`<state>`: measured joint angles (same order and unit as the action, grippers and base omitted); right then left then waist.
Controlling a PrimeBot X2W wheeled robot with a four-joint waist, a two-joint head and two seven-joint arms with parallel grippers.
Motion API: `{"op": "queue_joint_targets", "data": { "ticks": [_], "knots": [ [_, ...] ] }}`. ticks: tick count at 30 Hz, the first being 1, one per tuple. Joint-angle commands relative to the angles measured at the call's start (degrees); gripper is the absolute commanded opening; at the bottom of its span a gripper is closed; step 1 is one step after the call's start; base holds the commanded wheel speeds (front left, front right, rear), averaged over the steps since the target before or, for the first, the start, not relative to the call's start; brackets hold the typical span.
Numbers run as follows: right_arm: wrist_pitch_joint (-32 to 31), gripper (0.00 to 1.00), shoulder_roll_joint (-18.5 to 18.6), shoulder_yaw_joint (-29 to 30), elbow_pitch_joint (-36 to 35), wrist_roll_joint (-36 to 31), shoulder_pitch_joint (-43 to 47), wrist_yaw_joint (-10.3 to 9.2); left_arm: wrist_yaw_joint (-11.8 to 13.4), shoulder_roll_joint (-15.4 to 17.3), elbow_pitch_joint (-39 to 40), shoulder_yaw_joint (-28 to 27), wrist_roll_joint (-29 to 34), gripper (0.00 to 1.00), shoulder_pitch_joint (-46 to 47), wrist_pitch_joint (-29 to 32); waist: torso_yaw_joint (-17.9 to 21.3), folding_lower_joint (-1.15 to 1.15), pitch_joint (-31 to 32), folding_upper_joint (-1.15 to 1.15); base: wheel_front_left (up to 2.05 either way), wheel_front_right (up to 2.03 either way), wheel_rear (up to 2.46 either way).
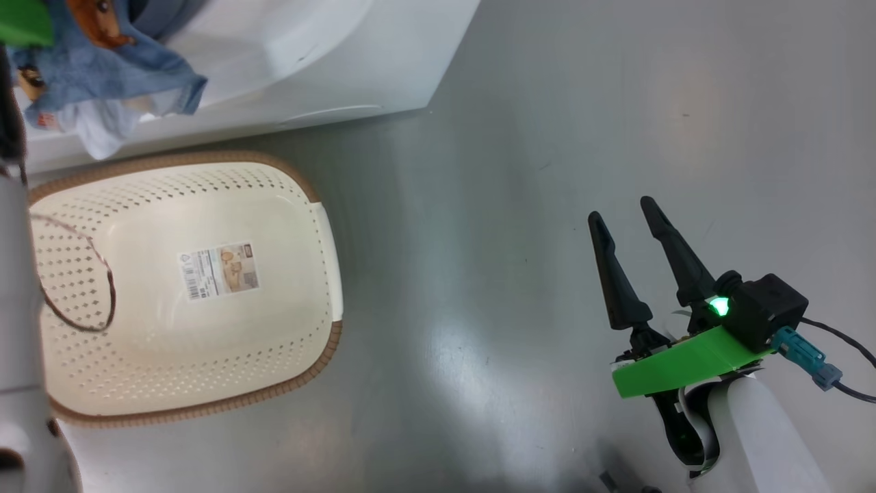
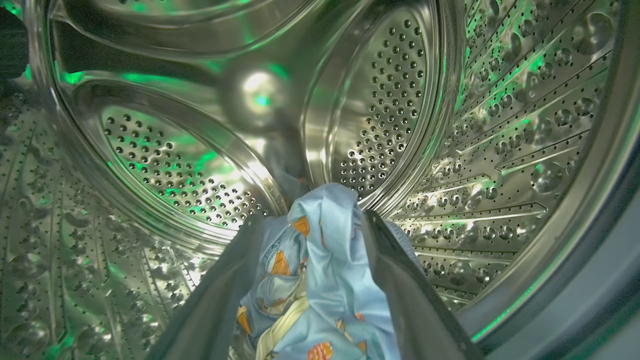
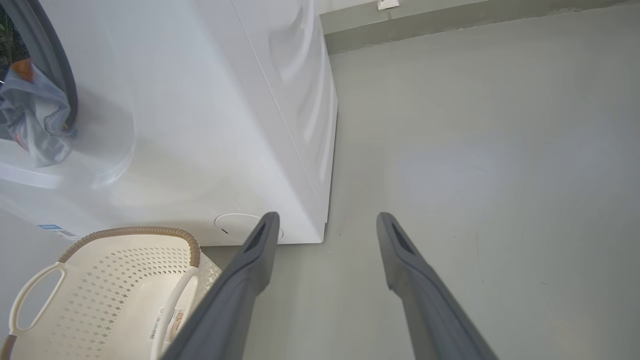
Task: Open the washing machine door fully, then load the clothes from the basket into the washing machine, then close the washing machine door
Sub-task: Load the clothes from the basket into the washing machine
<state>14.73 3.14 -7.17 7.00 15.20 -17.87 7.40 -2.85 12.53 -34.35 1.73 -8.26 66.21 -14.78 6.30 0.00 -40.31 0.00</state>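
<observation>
My left gripper (image 2: 315, 220) is deep inside the perforated steel drum (image 2: 165, 165) of the washing machine (image 3: 200, 125). Its fingers stand wide apart, open, and light blue patterned clothes (image 2: 320, 290) lie bunched loosely between them. In the head view more blue and white clothes (image 1: 102, 75) hang over the lower lip of the machine's opening. The cream basket (image 1: 274, 226) stands on the floor in front of the machine, and nothing lies in it but its label sticker (image 1: 219, 272). My right gripper (image 1: 626, 209) hovers open over bare floor, right of the basket. The washing machine door is out of view.
Grey floor (image 1: 513, 205) stretches right of the basket and machine. The machine's round lower cap (image 3: 235, 225) sits just behind the basket (image 3: 100, 290). My pale left forearm (image 1: 20, 342) runs up the head view's left edge, with a thin cable (image 1: 102, 274) looping over the basket.
</observation>
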Motion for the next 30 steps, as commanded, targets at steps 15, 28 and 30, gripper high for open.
{"op": "queue_joint_targets", "data": {
  "ticks": [15, 28, 30],
  "knots": [
    [0.3, 1.0, -0.3, -0.8, -1.2, -1.6, 2.4, 0.09, 1.1, 0.2, 18.3, -3.0, -0.9, 1.0, -22.2, -0.2, -3.3, 0.0, 2.6, 0.0, 0.0, 0.0, 0.0],
    [0.3, 1.0, -0.3, -0.9, -0.9, -1.5, 2.5, 0.09, 2.7, -2.7, 29.6, -5.2, 0.3, 1.0, -36.3, -0.2, -4.0, 0.0, 3.0, 0.0, 0.0, 0.0, 0.0],
    [0.3, 1.0, -0.3, -1.1, -0.8, -1.5, 2.4, 0.09, 2.6, -3.3, 30.4, -5.1, 0.6, 1.0, -38.0, -0.2, -4.0, 0.0, 3.1, 0.0, 0.0, 0.0, 0.0]
  ]
}}
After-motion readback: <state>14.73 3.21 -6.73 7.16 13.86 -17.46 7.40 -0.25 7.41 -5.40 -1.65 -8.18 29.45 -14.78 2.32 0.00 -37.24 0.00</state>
